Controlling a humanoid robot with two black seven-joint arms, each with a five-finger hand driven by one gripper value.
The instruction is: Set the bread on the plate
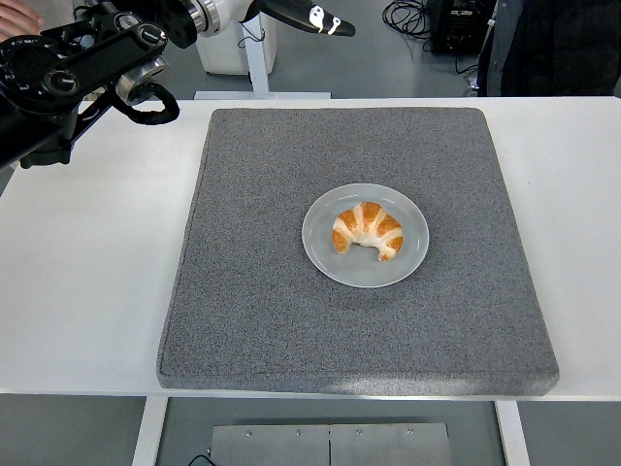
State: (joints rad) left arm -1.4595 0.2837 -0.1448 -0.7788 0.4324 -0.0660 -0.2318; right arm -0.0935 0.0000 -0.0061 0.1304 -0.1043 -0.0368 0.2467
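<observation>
A golden croissant [368, 230] lies on a round grey plate [411, 254] in the middle of a dark grey mat [252, 291]. My left arm [78, 68] comes in at the top left, raised high and far back from the plate. Its hand [301, 12] shows at the top edge with fingers stretched out, holding nothing. My right arm is out of view.
The mat lies on a white table [87, 282]. A person's hand [15, 15] shows at the top left corner, and a dark-clothed person [553, 44] stands at the top right. A white post [254, 49] and cables are behind the table.
</observation>
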